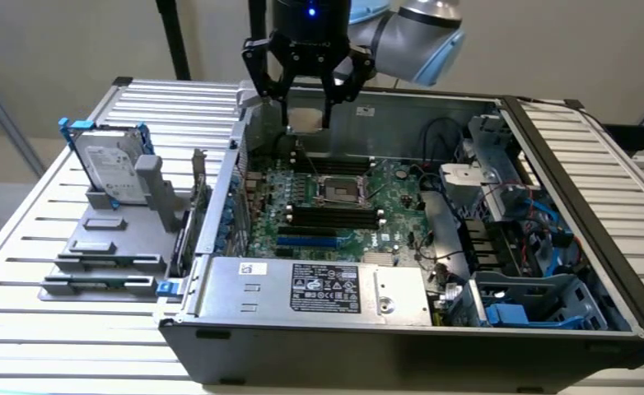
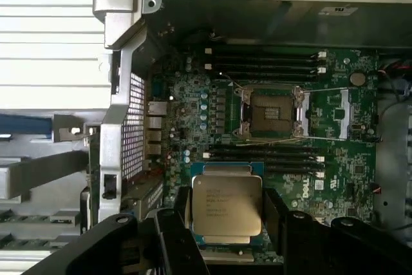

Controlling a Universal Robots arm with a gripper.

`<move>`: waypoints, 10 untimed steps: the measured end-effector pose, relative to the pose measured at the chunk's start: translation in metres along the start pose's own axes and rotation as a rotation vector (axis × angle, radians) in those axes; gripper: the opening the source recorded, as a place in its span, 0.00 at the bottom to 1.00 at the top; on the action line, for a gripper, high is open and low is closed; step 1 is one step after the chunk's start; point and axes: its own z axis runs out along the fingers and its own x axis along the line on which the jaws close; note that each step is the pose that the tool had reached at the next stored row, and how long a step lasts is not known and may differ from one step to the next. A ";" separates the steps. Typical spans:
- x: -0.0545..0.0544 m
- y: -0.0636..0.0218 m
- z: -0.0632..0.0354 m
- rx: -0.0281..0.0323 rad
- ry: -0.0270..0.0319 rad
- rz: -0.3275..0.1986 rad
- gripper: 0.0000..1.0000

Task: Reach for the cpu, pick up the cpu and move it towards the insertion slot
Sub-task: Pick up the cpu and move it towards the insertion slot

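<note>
Above the open case (image 1: 585,271), your hand (image 1: 306,122) closed on the cpu (image 2: 226,205), chip lifted clear of the board (image 2: 193,104), slot (image 2: 270,112) below and apart from it, frame open, hard drive (image 1: 114,173) standing on the surface (image 1: 36,271) at the exterior view's left.

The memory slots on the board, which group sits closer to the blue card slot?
The four black memory slots just below the socket in the exterior view; the blue slot lies right beside them. The other group lies beyond the socket.
</note>
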 end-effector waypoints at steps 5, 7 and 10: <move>-0.016 0.0167 0.0065 0.0008 0.0000 0.000 0.55; -0.022 0.0230 0.0091 0.0014 0.0000 0.000 0.55; -0.032 0.0310 0.0127 0.0028 0.0000 0.000 0.55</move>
